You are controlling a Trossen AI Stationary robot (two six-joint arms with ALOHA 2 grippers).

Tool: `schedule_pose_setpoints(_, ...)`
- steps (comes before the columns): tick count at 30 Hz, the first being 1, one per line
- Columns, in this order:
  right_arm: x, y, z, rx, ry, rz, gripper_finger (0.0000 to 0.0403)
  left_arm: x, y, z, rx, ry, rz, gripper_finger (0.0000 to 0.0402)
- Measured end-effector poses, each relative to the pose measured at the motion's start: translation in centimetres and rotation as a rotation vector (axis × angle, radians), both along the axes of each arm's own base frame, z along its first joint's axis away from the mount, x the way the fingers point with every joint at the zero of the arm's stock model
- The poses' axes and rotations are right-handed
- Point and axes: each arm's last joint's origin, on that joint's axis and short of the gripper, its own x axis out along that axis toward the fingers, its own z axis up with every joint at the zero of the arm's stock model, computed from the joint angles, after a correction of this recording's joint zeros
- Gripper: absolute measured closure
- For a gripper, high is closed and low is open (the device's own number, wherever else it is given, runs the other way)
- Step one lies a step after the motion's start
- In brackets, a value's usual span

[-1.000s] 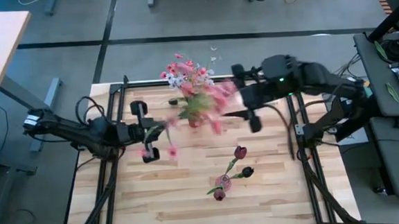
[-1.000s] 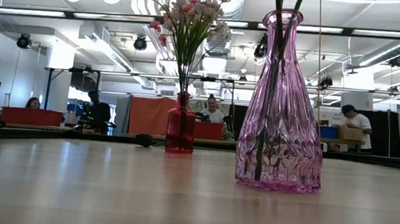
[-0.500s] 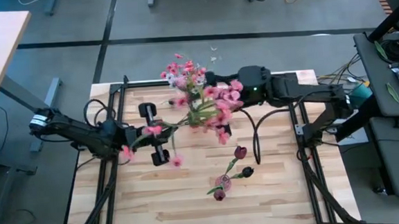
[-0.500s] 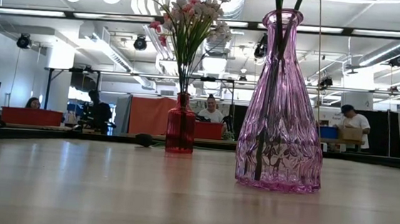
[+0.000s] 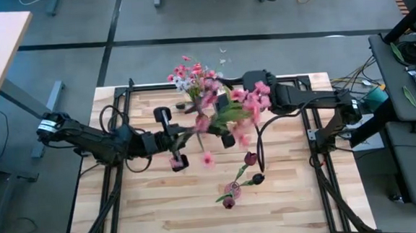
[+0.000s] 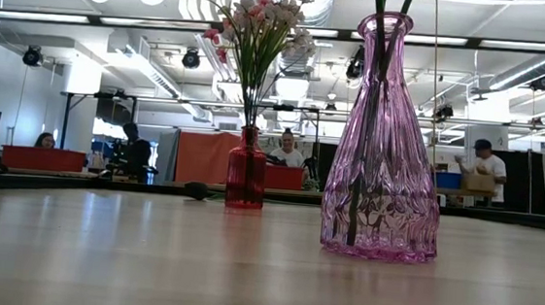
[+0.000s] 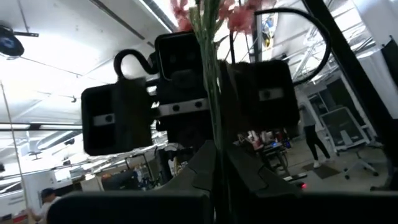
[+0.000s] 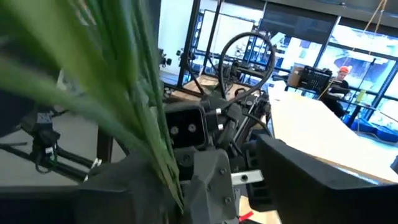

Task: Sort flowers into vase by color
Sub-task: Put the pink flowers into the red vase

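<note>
Left claw [image 5: 172, 138] is clamped tight on the green stems of a bunch of pink artificial flowers [image 5: 226, 114], held above the pale wooden plank counter [image 5: 163, 206] near its middle. The stems run from this claw toward the right arm; pink blossoms spread at the far end, and 2 loose-hanging pink blooms sit just beside the left claw. In the left wrist view the stem [image 7: 208, 93] rises straight up between the dark fingers [image 7: 205, 165], with the right arm's camera block directly ahead.

Right claw [image 5: 225, 123] is at the same bunch from the opposite side, right up against the foliage and facing the left claw. Its fingers stand partly apart; green stems and leaves [image 8: 124, 93] fill the right wrist view, and whether the fingers press on the stems I cannot tell.

Behind both claws, toward the counter's far edge, a small red glass vase [image 6: 246, 180] holds a mix of pink and white blossom sprays [image 5: 191, 78]. On the near side of the claws stands a tall pink ribbed glass vase [image 6: 385, 142] with 3 dark red tulip-like buds [image 5: 250, 158] on green stems leaning out of it.

In the low view neither claw shows; only the 2 vases and a dark flower bud lying beside the red one on the counter, with people [image 6: 480, 174] at desks in the room behind.
</note>
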Motion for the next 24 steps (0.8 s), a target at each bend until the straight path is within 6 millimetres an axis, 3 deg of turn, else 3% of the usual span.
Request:
schedule_pose_setpoints(3, 0.0, 0.0, 0.1, 0.011, -0.007, -0.005, 0.0230, -0.1, 0.1, 0.0, -0.014, -0.002, 0.023, 0.0400)
schedule_pose_setpoints(8, -0.3, 0.0, 0.3, 0.012, -0.008, -0.008, 0.0370, -0.1, 0.3, 0.0, -0.048, 0.006, 0.076, 0.0379)
schedule_pose_setpoints(13, -0.6, -0.1, 0.3, -0.003, 0.014, -0.012, 0.0392, 0.0, 0.5, -0.3, -0.078, 0.040, 0.143, 0.0357)
schedule_pose_setpoints(19, -1.0, -0.9, 0.4, -0.067, 0.017, -0.083, 0.0394, -0.4, 1.1, -0.8, -0.115, 0.162, 0.348, 0.0308)
schedule_pose_setpoints(24, -2.3, -3.1, 0.5, -0.100, 0.082, -0.159, 0.0394, -2.6, 2.0, -0.4, -0.100, 0.332, 0.366, 0.0241)
